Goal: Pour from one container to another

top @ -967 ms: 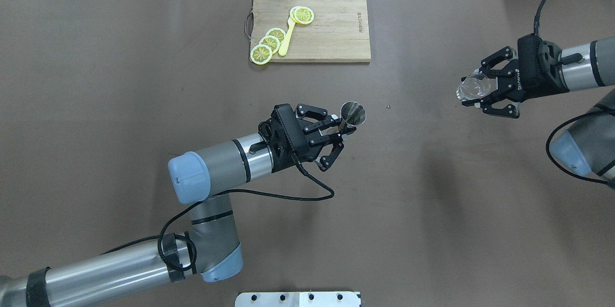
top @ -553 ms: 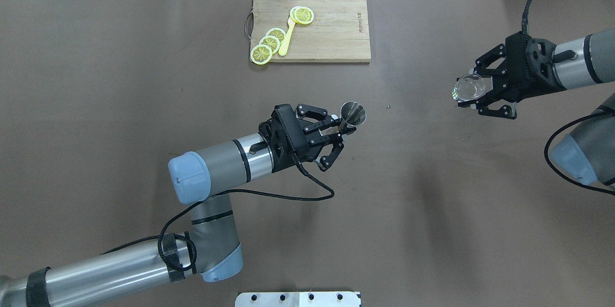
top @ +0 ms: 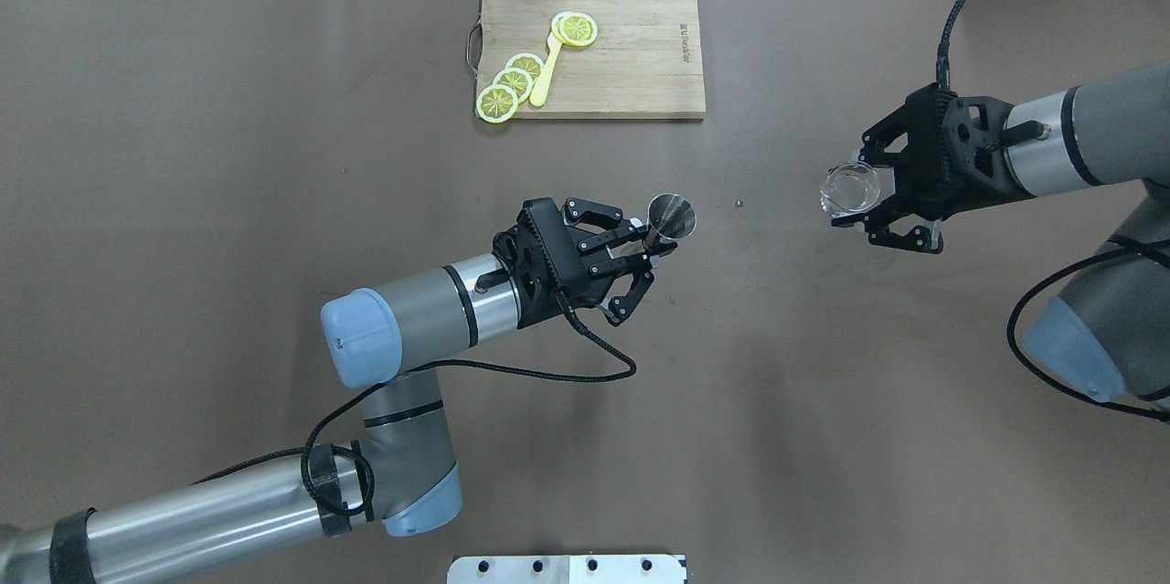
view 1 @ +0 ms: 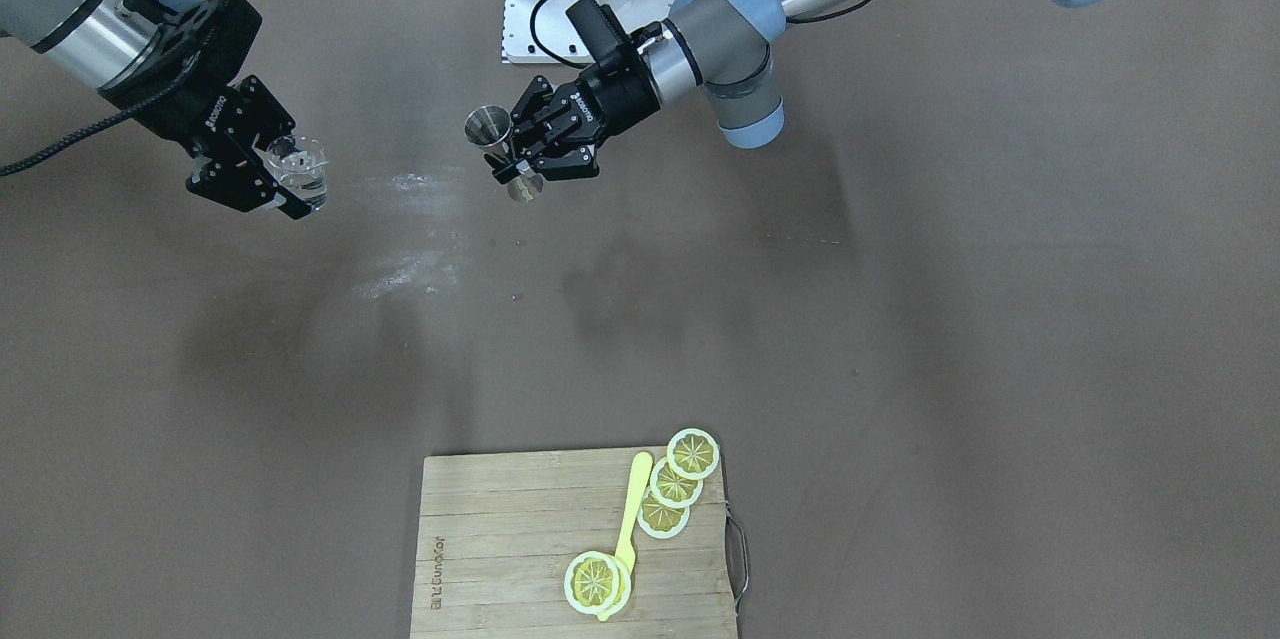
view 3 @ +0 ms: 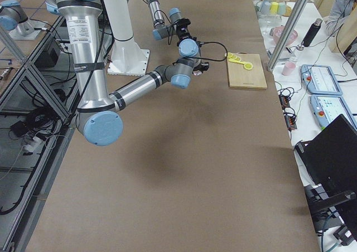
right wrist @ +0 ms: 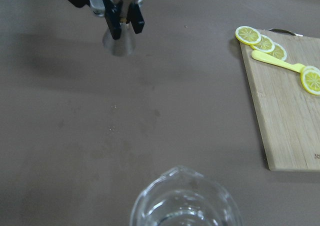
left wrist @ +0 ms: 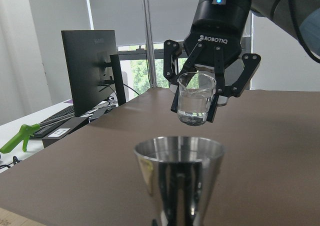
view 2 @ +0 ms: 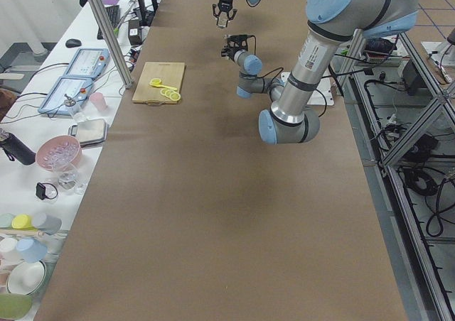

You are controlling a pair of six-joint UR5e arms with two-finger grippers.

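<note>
A steel jigger (top: 672,216) hangs upright above the table's middle, my left gripper (top: 651,246) shut on its waist. It also shows as the jigger (view 1: 490,129) in the front view and the jigger (left wrist: 179,171) close up in the left wrist view. A clear glass beaker (top: 850,189) with some clear liquid is held upright in the air, my right gripper (top: 873,200) shut on it. The beaker (left wrist: 196,98) floats beyond and slightly above the jigger's rim, apart from it. In the right wrist view the beaker's rim (right wrist: 185,201) fills the bottom and the jigger (right wrist: 119,38) is far ahead.
A wooden cutting board (top: 640,49) lies at the table's far middle, with lemon slices (top: 512,81) and a yellow knife (top: 546,72) on it. A monitor (left wrist: 92,66) stands off the table's end. Brown table surface (top: 759,337) lies bare between the two arms.
My right gripper has carried the beaker leftward, toward the jigger, and a little nearer the robot. The left arm and the jigger have stayed still.
</note>
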